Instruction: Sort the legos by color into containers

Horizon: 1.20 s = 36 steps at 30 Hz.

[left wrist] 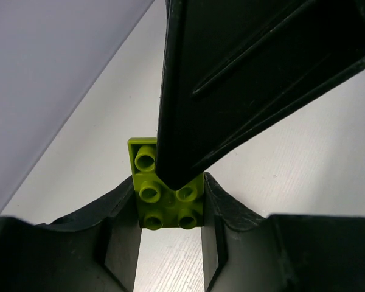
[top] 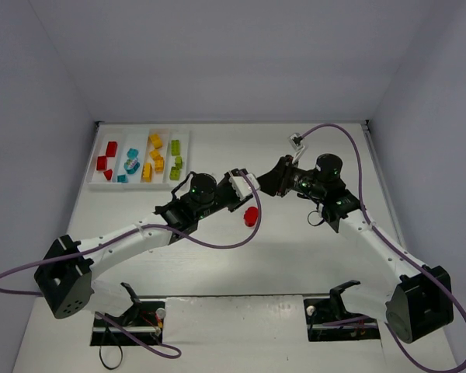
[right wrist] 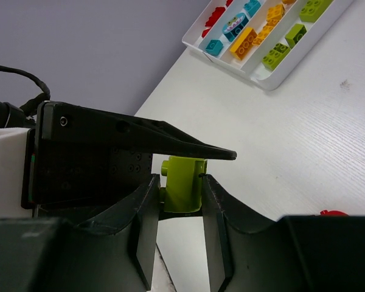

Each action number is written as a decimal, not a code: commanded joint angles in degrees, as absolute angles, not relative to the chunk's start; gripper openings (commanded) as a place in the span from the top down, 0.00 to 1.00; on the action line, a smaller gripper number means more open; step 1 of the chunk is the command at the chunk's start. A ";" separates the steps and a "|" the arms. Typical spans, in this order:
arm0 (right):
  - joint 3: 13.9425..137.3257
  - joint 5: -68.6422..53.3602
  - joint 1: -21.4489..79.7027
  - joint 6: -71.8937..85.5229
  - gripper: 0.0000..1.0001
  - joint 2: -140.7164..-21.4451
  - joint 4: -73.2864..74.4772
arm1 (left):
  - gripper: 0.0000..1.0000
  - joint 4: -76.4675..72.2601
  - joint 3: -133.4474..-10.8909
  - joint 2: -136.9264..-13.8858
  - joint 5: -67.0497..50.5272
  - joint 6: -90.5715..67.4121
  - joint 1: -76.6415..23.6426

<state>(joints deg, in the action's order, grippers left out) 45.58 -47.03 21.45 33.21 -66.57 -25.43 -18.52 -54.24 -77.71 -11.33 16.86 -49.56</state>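
A lime green lego (left wrist: pixel 143 182) (right wrist: pixel 184 182) hangs above the middle of the table, held from both sides. My left gripper (top: pixel 248 185) (left wrist: pixel 169 210) has its jaws against the brick's two flanks. My right gripper (top: pixel 269 185) (right wrist: pixel 180 182) is shut on the same brick, and one of its fingers (left wrist: pixel 243 79) crosses the left wrist view. A red lego (top: pixel 251 216) (right wrist: pixel 333 213) lies on the table just below the grippers. The white tray of containers (top: pixel 91 177) (right wrist: pixel 274 79) holds red (top: pixel 109 159), cyan (top: pixel 130 163), yellow (top: pixel 153 159) and green (top: pixel 175 159) legos in separate compartments.
The tray sits at the table's far left corner. Purple cables loop from both arms over the table. A small white connector (top: pixel 297 141) holds the purple cable's end by my right gripper. Grey walls close in the table on three sides.
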 commanded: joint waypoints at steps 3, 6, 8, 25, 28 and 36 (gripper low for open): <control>45.18 -47.99 21.80 32.78 0.97 -65.57 -29.88 | 1.00 -26.10 -57.66 -76.11 -11.87 15.21 -49.83; 44.83 -47.29 21.71 31.91 0.72 -65.74 -29.62 | 1.00 -26.02 -56.61 -75.85 -11.43 14.24 -49.48; 44.65 -46.76 21.27 31.03 0.58 -66.00 -29.18 | 1.00 -26.10 -55.81 -75.85 -11.69 12.06 -48.35; 44.39 -43.25 4.75 25.76 0.32 -66.98 -23.56 | 1.00 -17.15 -54.48 -82.52 -7.83 -2.20 -26.91; 42.63 -42.10 4.75 24.88 0.32 -66.27 -23.47 | 1.00 -9.88 -62.29 -88.13 -7.03 -4.04 -21.21; 40.69 -41.13 4.75 22.85 0.32 -65.56 -23.47 | 0.91 10.97 -87.43 -106.24 -10.28 -4.66 -12.14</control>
<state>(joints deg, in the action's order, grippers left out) 39.94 -41.45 4.56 24.51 -67.59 -20.29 3.14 -80.53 -104.22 -8.78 -3.51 -13.74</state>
